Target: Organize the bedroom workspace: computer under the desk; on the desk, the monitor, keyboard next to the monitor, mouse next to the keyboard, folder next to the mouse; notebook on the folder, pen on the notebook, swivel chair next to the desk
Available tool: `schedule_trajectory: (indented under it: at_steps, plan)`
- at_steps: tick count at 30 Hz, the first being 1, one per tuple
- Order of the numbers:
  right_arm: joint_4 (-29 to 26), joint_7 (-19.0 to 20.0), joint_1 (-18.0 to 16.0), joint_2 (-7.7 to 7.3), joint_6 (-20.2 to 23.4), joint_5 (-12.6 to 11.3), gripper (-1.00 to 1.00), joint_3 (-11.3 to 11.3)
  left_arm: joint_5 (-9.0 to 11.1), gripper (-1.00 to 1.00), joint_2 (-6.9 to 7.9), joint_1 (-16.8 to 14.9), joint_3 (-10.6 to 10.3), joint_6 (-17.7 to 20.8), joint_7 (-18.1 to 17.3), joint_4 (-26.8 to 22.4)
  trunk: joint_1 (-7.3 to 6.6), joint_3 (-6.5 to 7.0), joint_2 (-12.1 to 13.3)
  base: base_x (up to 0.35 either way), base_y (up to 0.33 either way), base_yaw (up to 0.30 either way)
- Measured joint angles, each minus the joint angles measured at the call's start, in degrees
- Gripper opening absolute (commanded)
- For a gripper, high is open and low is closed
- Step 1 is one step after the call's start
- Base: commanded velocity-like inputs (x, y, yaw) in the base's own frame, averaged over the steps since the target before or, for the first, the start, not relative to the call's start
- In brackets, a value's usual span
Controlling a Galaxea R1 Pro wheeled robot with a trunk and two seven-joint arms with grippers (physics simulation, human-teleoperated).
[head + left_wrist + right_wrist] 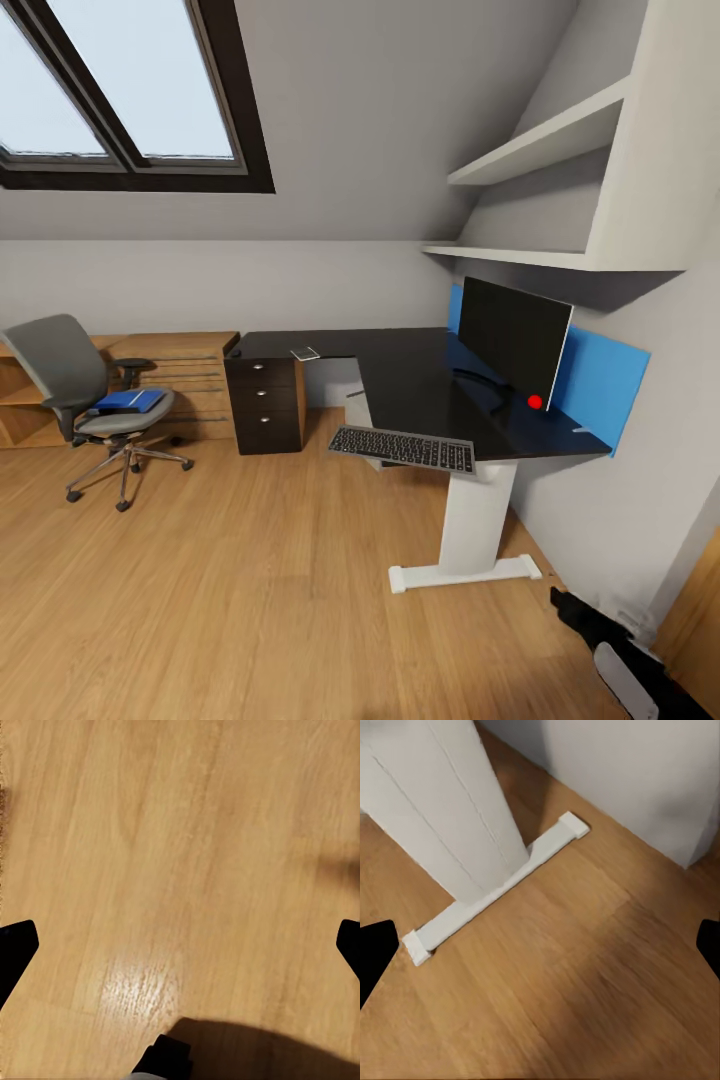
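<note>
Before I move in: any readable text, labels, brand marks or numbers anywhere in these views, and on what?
No readable text anywhere.
Keyboard: key legends too small to read.
Monitor: screen black, just a red dot at its lower corner, no brand mark visible.
Folder on the swivel chair: no legible label.
Small flat item on the desk: nothing legible.

The surface is L-shaped with a glossy black top, a white leg and a black drawer unit under its far wing. The monitor stands upright on it near the wall. The keyboard lies at its front edge, partly overhanging. A small flat item rests above the drawers. Well apart from the surface, the swivel chair carries the blue folder on its seat.
</note>
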Motion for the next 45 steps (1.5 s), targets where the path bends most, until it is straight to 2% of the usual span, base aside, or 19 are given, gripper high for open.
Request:
schedule_trajectory:
  at_steps: [6,7,10,14,20,27,31,34,36,40,45]
  plan:
    - [-2.7,0.0,-5.9,-0.86,13.1,-3.9,1.0,-6.6,0.0,1.0,0.03,0.0,0.1,-0.1,0.0,0.6,0.0,-0.01,0.0,0.0,0.0,0.0]
    - [-3.0,0.1,-7.5,-0.94,16.5,-5.5,1.0,-9.5,0.0,1.0,0.07,0.0,0.1,-0.1,0.0,0.7,0.0,0.0,0.0,0.0,0.0,0.0]
    - [-3.1,0.1,-9.0,-0.95,20.8,-8.2,1.0,-13.3,0.0,1.0,0.13,0.0,0.2,-0.1,0.0,0.8,0.0,-0.01,0.0,0.0,0.0,0.0]
    - [-3.3,0.4,-9.9,-0.89,24.9,-11.6,1.0,-16.0,-0.1,1.0,0.21,0.0,0.2,-0.3,0.0,0.8,0.0,-0.01,0.0,0.0,0.0,0.0]
    - [-3.3,2.0,-10.4,-0.78,27.8,-14.7,1.0,-17.3,-0.1,1.0,0.34,0.0,0.1,-2.4,-0.1,0.9,0.0,-0.01,0.0,0.0,0.0,0.0]
    - [-3.3,3.8,-10.5,-0.79,29.7,-15.4,1.0,-17.7,-0.2,1.0,0.36,0.0,0.0,-4.4,-0.2,0.9,0.0,-0.01,0.0,0.0,0.0,0.0]
    - [-3.4,6.3,-10.5,-0.94,33.9,-15.7,1.0,-17.8,-0.2,1.0,0.36,0.0,-0.1,-4.8,-0.2,0.9,0.0,-0.01,0.0,0.0,0.0,0.0]
    - [-3.4,11.4,-10.4,-1.02,40.0,-16.3,1.0,-17.8,-0.1,1.0,0.36,0.0,-0.1,-4.9,-0.2,0.9,0.0,-0.01,0.0,0.0,0.0,0.0]
    - [-3.4,14.0,-10.4,-1.04,42.3,-16.5,1.0,-17.8,-0.1,1.0,0.37,0.0,-0.1,-4.9,-0.2,0.9,0.0,-0.01,0.0,0.0,0.0,0.0]
    - [-3.4,16.2,-10.3,-1.07,45.1,-16.6,1.0,-17.8,-0.1,1.0,0.39,0.0,-0.1,-4.9,-0.2,0.9,0.0,-0.02,0.0,0.045,0.0,0.0]
    - [-3.5,16.6,-10.3,-1.05,47.1,-16.7,1.0,-17.7,-0.1,1.0,0.4,0.0,-0.1,-4.9,-0.2,0.9,-0.03,-0.01,0.0,0.237,0.0,0.0]
